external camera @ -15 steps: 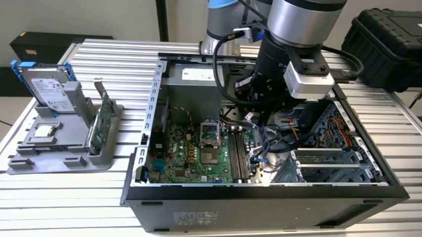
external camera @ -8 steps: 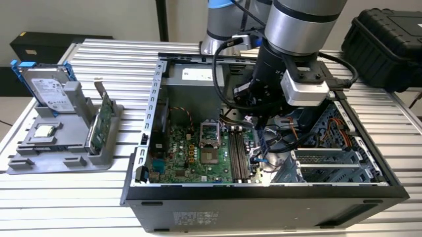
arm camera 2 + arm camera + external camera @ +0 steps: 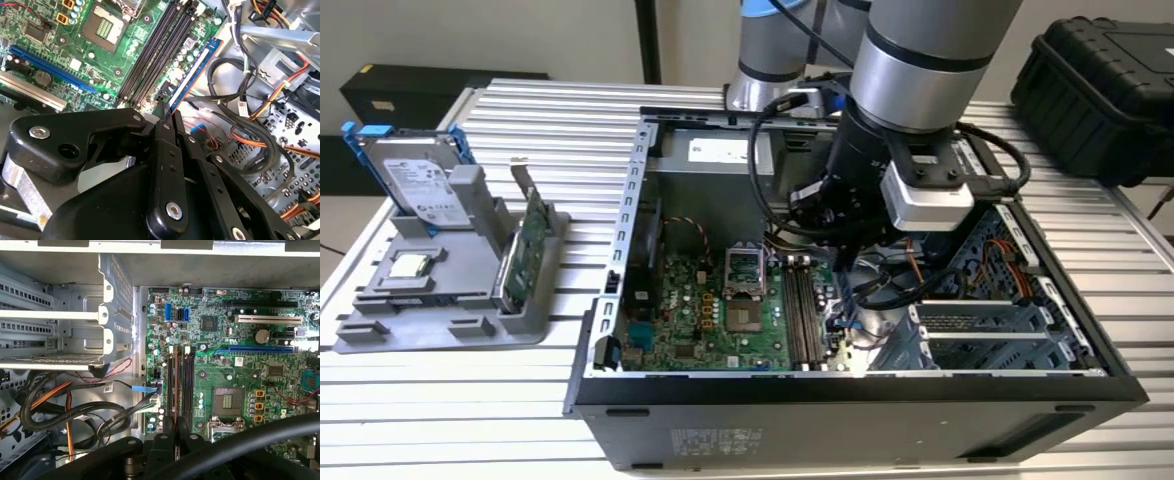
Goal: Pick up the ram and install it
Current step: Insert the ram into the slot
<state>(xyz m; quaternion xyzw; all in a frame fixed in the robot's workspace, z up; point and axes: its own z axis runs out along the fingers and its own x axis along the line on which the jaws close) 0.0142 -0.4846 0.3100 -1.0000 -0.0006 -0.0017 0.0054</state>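
In the second wrist view my gripper (image 3: 169,114) is shut on one end of the ram (image 3: 196,67), a thin blue stick seen edge-on. The stick reaches out from the black fingers (image 3: 165,135) over the green motherboard (image 3: 100,65), running parallel to the long black memory slots (image 3: 157,50) and beside them on the cable side. I cannot tell whether its lower edge touches a slot. The first wrist view has the fingertips (image 3: 159,442) at one end of the two slot pairs (image 3: 181,385). In the exterior view the arm's wrist (image 3: 907,190) reaches down into the open computer case (image 3: 854,390) above the slots (image 3: 803,310).
Bundled black and orange cables (image 3: 250,115) and a metal drive cage (image 3: 65,325) crowd the space beside the slots. The processor socket (image 3: 740,290) lies on the slots' other side. A grey stand (image 3: 440,300) at the exterior view's left holds a silver drive (image 3: 414,175) and a green card (image 3: 531,245).
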